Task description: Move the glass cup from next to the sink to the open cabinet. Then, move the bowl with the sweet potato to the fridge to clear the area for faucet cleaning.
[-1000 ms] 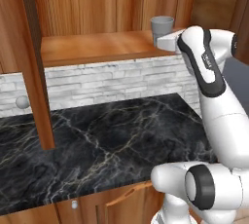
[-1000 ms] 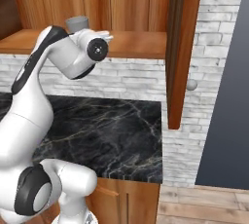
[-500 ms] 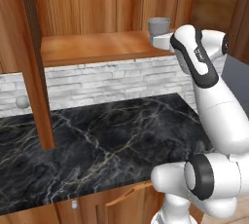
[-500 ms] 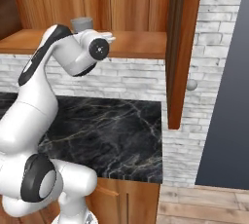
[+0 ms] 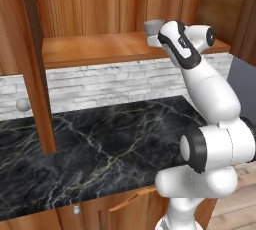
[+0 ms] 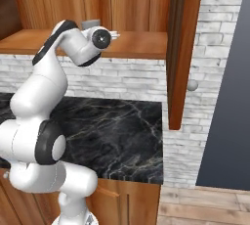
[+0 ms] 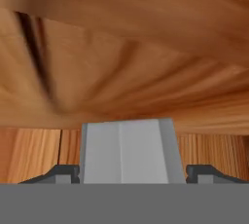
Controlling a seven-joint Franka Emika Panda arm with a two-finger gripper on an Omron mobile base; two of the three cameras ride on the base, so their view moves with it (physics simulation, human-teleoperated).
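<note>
— Reddish wood of the open cabinet (image 5: pixel 100 4) is filling the upper wall, its shelf (image 5: pixel 95 49) hanging over the black marble counter (image 5: pixel 100 144). Where is the glass cup (image 7: pixel 132 151)?

— It is held upright just over that shelf, between the fingers (image 7: pixel 61 173) of the hand (image 7: pixel 132 174), which are standing wide apart either side of it.

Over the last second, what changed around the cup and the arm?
The arm's wrist moved further in at the cabinet shelf, away from the base. The glass cup moved deeper into the cabinet with the gripper. In the hand view the cup sits between the end effector's fingertips, which stand wide. Counter and cabinet are unchanged.
</note>
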